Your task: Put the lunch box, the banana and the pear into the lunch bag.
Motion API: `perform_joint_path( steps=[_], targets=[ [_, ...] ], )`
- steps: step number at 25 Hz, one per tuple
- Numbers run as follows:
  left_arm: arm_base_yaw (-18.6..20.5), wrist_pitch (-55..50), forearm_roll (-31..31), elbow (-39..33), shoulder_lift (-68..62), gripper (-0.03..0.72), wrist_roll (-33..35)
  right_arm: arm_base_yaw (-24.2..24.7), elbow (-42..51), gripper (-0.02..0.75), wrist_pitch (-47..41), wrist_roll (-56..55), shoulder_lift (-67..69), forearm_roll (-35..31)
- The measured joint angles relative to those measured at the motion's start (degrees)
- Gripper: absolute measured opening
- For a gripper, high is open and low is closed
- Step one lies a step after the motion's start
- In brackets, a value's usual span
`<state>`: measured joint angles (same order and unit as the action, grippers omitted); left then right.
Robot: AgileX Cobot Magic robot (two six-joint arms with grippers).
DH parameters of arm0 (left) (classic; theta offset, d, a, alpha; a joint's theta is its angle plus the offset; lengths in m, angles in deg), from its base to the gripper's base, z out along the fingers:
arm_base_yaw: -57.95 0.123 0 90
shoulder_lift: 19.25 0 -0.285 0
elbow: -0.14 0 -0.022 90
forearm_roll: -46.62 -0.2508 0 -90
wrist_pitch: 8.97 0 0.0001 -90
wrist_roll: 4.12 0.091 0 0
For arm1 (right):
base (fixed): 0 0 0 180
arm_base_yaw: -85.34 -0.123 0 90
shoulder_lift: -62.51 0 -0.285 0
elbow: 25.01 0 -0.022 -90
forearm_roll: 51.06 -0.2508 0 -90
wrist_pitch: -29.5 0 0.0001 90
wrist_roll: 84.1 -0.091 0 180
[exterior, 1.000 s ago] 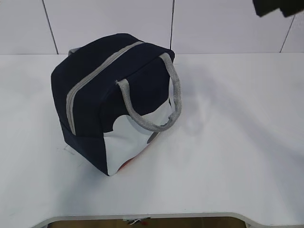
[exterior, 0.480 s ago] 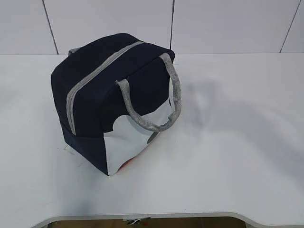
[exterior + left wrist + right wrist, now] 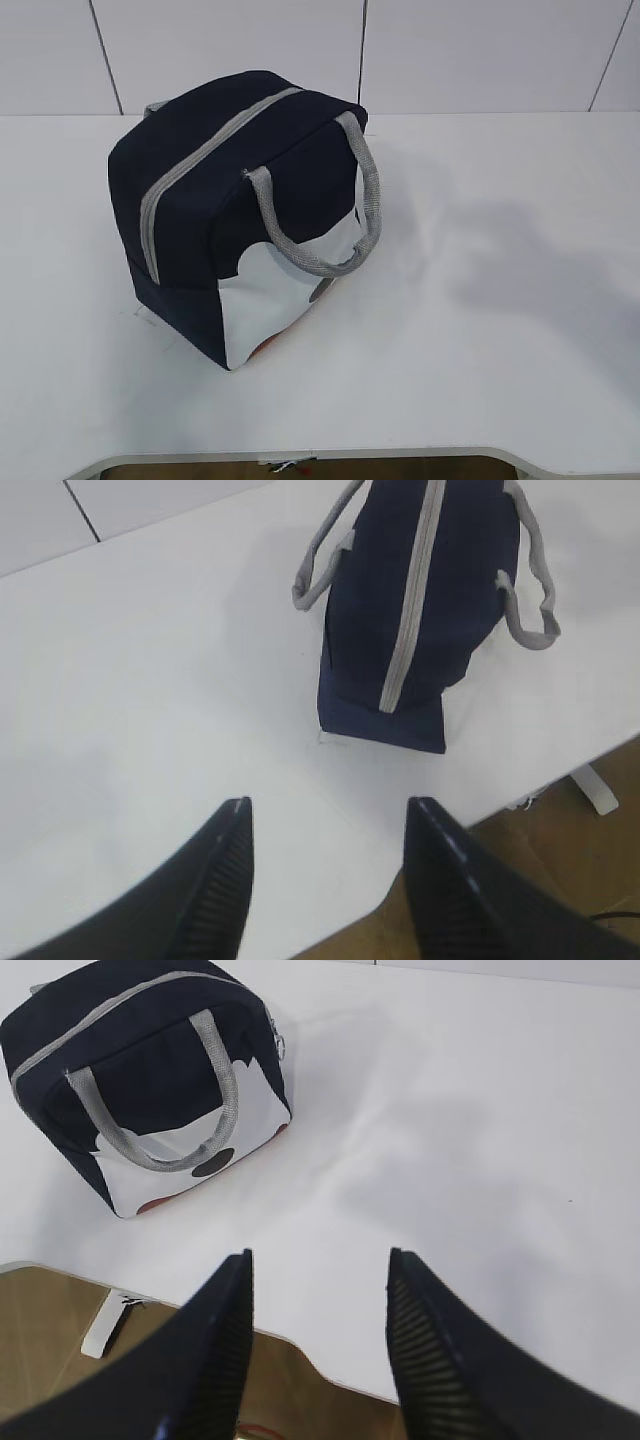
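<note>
Navy-blue boxy fabric lunch bag [image 3: 235, 215] w/ grey zipper [image 3: 200, 160], grey strap handles [image 3: 330, 215] and a white lower panel sits on the white desk [image 3: 500, 330], left of centre in the exterior view. Zipper runs closed along the top in all 3 views, so the bag looks sealed; what's inside can't be seen. No lunch box, banana or pear visible anywhere on the desk, so they're probably already packed, though that's a judgement only.

Left hand [image 3: 328, 875] hangs above the near desk edge, fingers apart, holding nothing, well short of the bag. Right hand [image 3: 318, 1345] is likewise spread and empty, over the desk edge, bag off to its upper left.

Step in hand: task seems at its end, both arms clear of the bag. If items are in fact inside, next move calls for nothing more than parking the arms; otherwise the zipper would have to be opened 1st.
</note>
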<state>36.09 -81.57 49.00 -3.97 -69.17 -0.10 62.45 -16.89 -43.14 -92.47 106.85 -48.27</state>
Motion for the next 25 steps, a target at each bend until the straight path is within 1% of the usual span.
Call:
perform_joint_path(
  steps=[6,19,21,22,25],
  targets=[
    [0.00,0.00,-0.22,-7.20,8.14,0.347,0.00,0.00,5.36,0.362,-0.19,0.03,-8.51,1.08],
    [0.00,0.20,-0.36,-20.01,29.55,0.274,0.00,-0.09,22.19,0.362,-0.30,0.17,-29.21,1.18],
    [0.00,0.54,-0.36,-22.10,32.59,0.270,0.12,-0.09,24.77,0.362,-0.07,0.16,-31.74,1.29],
    [0.00,0.68,-0.36,-23.17,34.07,0.286,0.52,-0.09,26.05,0.362,0.07,0.16,-32.60,1.52],
    [0.00,1.97,-0.50,-26.65,38.19,0.272,1.52,-0.09,29.33,0.362,1.13,0.16,-35.04,2.38]
  ],
)
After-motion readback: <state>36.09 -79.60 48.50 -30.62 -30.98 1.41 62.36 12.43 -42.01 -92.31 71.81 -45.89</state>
